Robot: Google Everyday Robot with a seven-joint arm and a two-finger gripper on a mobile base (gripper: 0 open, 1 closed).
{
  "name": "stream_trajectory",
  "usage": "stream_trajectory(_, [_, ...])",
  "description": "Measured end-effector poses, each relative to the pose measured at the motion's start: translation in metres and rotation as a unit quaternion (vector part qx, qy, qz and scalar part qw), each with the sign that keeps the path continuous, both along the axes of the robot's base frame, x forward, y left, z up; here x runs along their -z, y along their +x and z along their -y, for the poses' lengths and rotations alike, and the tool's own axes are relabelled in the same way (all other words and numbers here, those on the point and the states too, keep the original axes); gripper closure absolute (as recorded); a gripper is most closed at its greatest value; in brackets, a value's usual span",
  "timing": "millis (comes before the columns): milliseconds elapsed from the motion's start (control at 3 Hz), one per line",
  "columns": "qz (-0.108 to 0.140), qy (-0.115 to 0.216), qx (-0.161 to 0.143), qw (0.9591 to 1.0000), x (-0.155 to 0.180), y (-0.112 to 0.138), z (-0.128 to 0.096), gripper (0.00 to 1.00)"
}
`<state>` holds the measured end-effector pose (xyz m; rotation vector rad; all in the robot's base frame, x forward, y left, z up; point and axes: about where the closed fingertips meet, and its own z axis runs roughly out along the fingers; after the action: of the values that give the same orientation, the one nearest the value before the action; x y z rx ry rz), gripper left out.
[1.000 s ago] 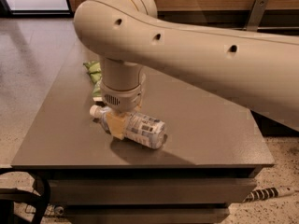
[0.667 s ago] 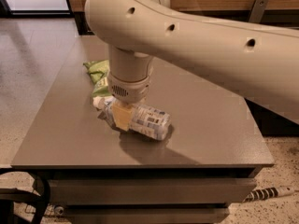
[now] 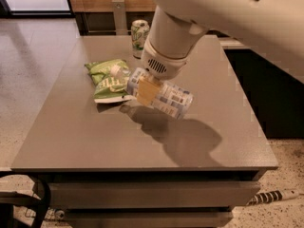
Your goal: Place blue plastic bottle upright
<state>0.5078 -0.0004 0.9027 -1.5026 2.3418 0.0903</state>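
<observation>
- The gripper [image 3: 148, 91] sits over the middle of the table, its jaws closed around the blue plastic bottle [image 3: 174, 99]; one tan finger pad [image 3: 145, 92] presses against the bottle's near side.
- The bottle lies nearly level, its white cap [image 3: 115, 70] pointing left and far, its base right and near.
- It appears raised off the grey table [image 3: 85, 141], with a dark shadow beneath.
- A green chip bag [image 3: 107, 82] lies flat just left of the cap.
- A green-white soda can [image 3: 139, 36] stands upright at the far edge.
- The cream arm [image 3: 213, 8] reaches in from the upper right.
</observation>
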Motion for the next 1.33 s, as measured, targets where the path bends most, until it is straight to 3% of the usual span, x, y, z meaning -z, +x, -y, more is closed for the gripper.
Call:
stream_trajectory(333, [0.040,0.081,-0.014,0.9959,-0.013,0.010,0.014,1.00])
stream_trajectory(667, [0.082,0.158,-0.023,0.9837,-0.023,0.017,0.021,1.00])
stream_trajectory(1000, [0.127,0.232,-0.027,0.9640,-0.032,0.022,0.029,1.00])
stream_trajectory(1333, [0.160,0.309,-0.034,0.9369,-0.042,0.024,0.034,1.00])
